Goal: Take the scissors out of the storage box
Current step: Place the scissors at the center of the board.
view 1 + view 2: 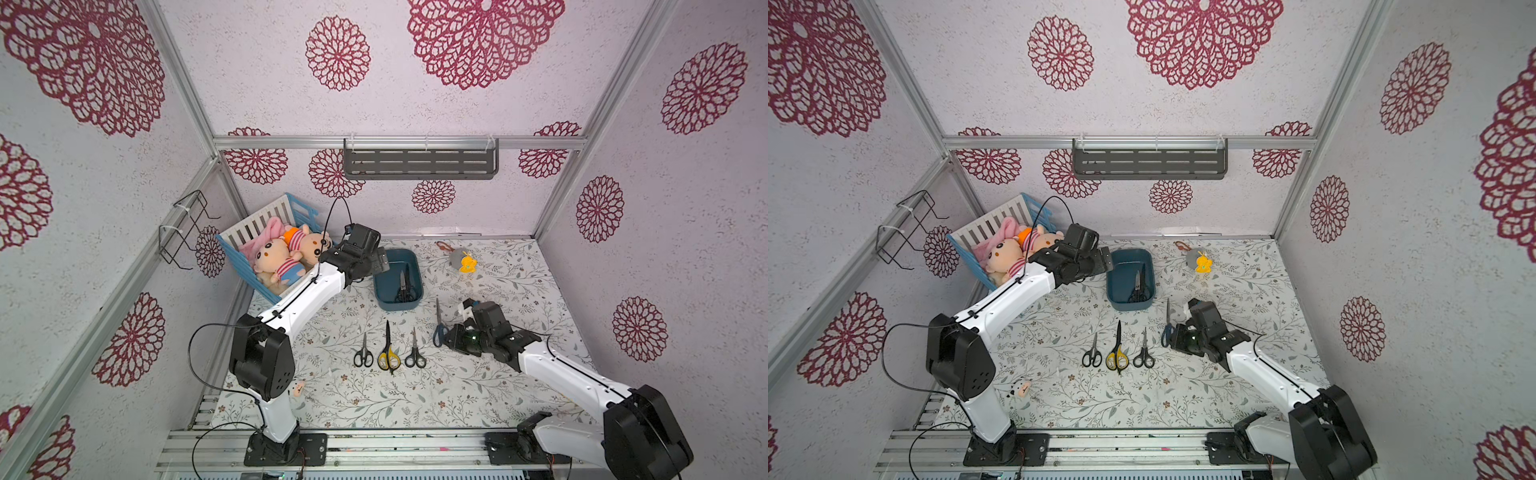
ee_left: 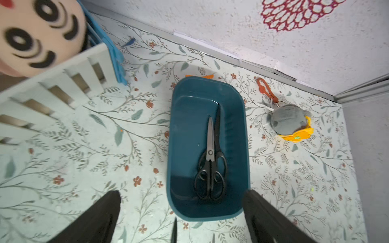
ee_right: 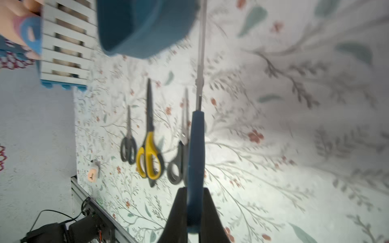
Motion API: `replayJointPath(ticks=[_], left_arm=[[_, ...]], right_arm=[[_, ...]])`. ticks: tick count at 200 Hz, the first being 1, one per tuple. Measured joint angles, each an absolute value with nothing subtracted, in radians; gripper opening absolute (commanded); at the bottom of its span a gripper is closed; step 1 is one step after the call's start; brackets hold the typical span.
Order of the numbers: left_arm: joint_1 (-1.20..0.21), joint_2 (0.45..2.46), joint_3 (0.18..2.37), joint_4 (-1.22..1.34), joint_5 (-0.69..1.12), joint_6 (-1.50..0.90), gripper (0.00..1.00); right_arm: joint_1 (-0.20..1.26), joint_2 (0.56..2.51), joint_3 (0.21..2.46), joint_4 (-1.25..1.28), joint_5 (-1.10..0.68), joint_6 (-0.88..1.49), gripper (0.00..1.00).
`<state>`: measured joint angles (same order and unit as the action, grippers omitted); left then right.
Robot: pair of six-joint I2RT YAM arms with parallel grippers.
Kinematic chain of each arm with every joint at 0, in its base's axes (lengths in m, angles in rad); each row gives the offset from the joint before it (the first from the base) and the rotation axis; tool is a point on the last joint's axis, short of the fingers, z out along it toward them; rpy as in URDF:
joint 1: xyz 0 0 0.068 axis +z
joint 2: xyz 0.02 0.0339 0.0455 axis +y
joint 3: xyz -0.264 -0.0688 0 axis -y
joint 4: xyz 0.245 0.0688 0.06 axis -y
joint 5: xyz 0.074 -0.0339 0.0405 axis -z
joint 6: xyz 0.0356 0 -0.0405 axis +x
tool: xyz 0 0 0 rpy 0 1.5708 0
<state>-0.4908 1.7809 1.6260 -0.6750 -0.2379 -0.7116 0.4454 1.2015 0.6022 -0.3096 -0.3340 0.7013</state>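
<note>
Top views, storage box (image 1: 395, 306): a dark teal tub with rounded corners and smooth solid walls stood at the far middle of the floral-printed table (image 1: 478, 395).
Top views, scissors (image 1: 405, 286): two dark-handled pairs lay inside the box, toward its right wall.
Top views, row: near of the box, a left black pair (image 1: 363, 355), a yellow-and-black pair (image 1: 388, 353) and a right black pair (image 1: 415, 353) lay side by side, blades pointing far.
Top views, right gripper (image 1: 451, 337): it was clamped on the blue-handled pair (image 1: 438, 328), right of the row.
Top views, left gripper (image 1: 381, 261): it hung beside the box's far-left rim.
Left wrist view, left gripper: its fingers (image 2: 101, 218) were spread wide and held nothing.
Left wrist view, contents: a steel-bladed pair (image 2: 210, 136) rested on a black-bladed pair (image 2: 217, 124), blades shut and loops overlapping.
Right wrist view, right gripper: the jaws pinched the matte blue handle edge-on, and a slim steel blade projected ahead. The jaws were clear of the table.
Handling, judged: the scissors looked light and rigid, of slick steel and hard plastic. They lay thin and flat on a smooth floor, so the stacked pairs might slide together. The thicker handle loops or the pivot seemed the best hold.
</note>
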Motion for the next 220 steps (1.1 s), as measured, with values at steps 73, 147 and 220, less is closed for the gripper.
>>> replayJointPath(ticks=[73, 147, 220], left_arm=[[-0.493, 1.725, 1.641, -0.703, -0.306, -0.683, 0.97], [-0.493, 1.725, 1.620, -0.720, -0.306, -0.684, 0.97], [-0.493, 1.725, 1.623, -0.717, -0.297, -0.684, 0.97]], right_arm=[[0.476, 1.206, 0.517, -0.264, -0.338, 0.747, 0.00], [0.500, 1.277, 0.528, -0.198, -0.355, 0.772, 0.05], [0.501, 1.276, 0.514, -0.241, -0.326, 0.798, 0.28]])
